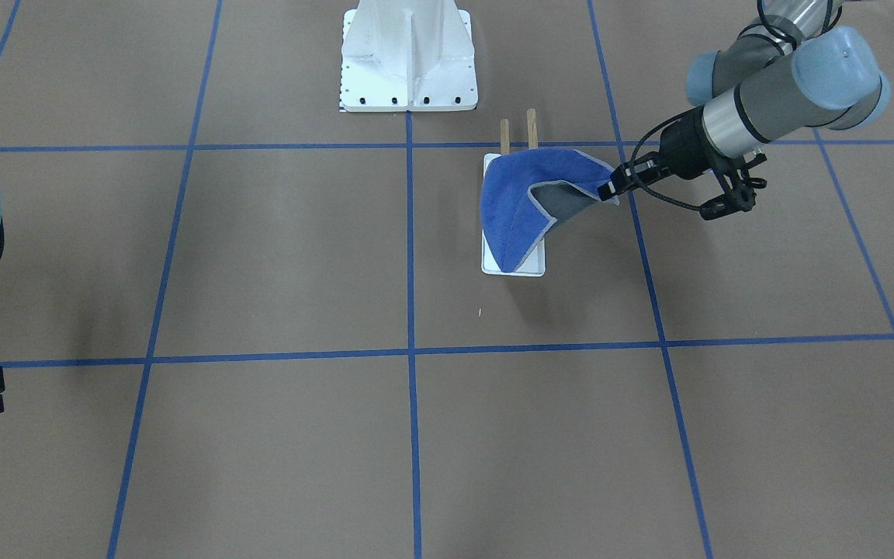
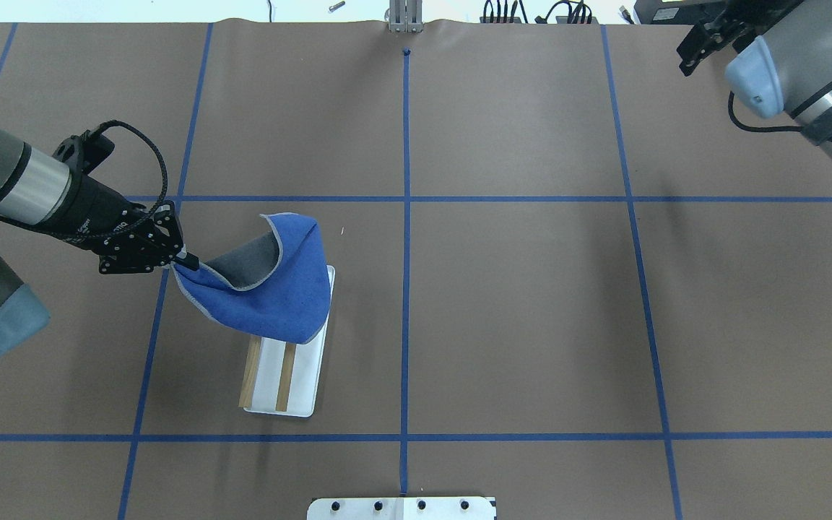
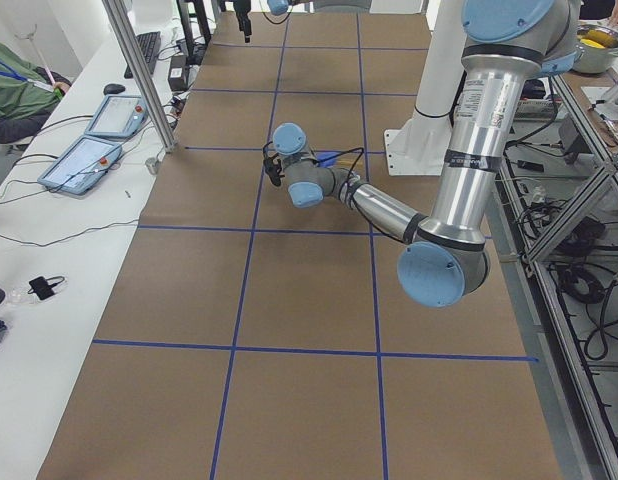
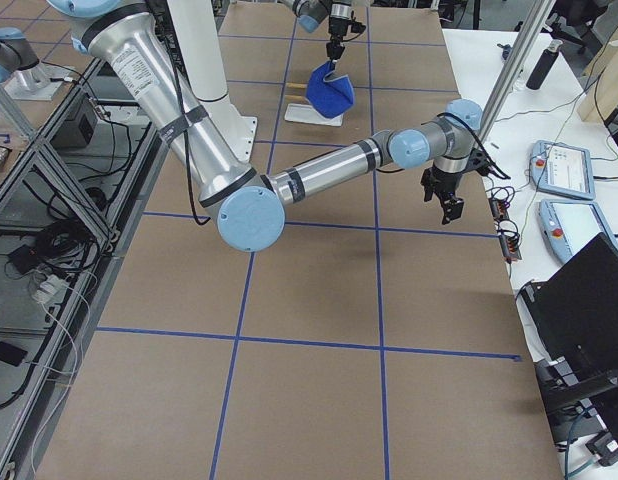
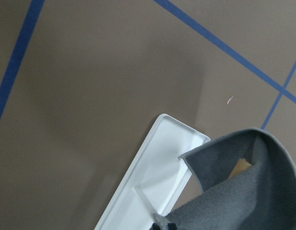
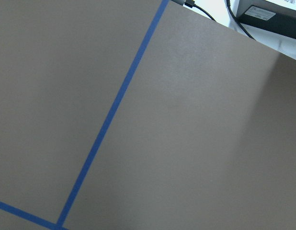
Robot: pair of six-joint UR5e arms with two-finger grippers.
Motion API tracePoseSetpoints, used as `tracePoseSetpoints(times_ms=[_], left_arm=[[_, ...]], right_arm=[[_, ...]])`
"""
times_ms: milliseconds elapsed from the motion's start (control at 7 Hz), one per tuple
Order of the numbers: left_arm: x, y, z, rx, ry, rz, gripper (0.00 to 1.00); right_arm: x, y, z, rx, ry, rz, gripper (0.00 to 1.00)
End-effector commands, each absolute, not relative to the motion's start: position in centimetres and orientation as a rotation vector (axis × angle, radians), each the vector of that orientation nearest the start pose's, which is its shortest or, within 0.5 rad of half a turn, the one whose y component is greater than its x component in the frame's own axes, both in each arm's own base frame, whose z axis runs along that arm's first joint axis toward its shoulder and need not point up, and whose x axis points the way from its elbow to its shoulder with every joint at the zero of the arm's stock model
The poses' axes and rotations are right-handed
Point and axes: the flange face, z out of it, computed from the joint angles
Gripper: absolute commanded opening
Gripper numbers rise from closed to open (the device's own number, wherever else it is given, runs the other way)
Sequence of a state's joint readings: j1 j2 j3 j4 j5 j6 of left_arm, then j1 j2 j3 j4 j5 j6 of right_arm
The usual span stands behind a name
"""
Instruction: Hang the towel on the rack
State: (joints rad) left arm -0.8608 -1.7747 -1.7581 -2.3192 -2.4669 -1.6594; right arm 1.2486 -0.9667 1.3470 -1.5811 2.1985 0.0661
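The left fingers [image 2: 183,258] are clamped on one corner of the towel [image 2: 275,300], holding that corner up above the tabletop [image 2: 531,325], just beside the rack [image 2: 300,386]. The rest of the cloth drapes over the rack's end away from the robot, blue side outward, with a grey fold curling up in the middle. Two wooden posts [image 2: 287,375] and the white base show past its edge. The right fingers [image 2: 692,50] hang well apart from all this, near the tabletop's far corner; they are wide open
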Motion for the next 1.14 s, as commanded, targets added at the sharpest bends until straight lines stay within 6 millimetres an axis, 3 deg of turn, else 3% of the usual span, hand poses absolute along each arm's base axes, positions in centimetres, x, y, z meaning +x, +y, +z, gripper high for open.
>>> tracePoseSetpoints(times_ms=[0,286,429,571,714,1000], left_arm=[[31.6,-45.8,37.3,-0.258,1.261,-0.281,0.98],[30.2,-47.6,37.9,-0.159,1.247,-0.327,0.98],[27.9,-49.5,39.1,-0.031,1.226,-0.285,0.98],[25.3,-52.0,41.6,0.061,1.18,-0.235,0.98],[22.7,-54.1,44.3,0.131,1.106,-0.167,0.98],[16.5,-57.0,47.1,0.223,0.944,-0.036,0.98]], right_arm=[[-13.4,-71.5,42.2,0.233,-0.686,-0.372,1.0],[-10.3,-71.1,44.6,0.221,-0.682,-0.356,1.0],[-7.3,-70.8,47.3,0.201,-0.672,-0.323,1.0],[-4.9,-69.8,50.6,0.155,-0.675,-0.28,1.0],[-3.2,-67.8,54.3,0.122,-0.67,-0.251,1.0],[-0.6,-63.6,60.8,0.044,-0.653,-0.198,1.0]])
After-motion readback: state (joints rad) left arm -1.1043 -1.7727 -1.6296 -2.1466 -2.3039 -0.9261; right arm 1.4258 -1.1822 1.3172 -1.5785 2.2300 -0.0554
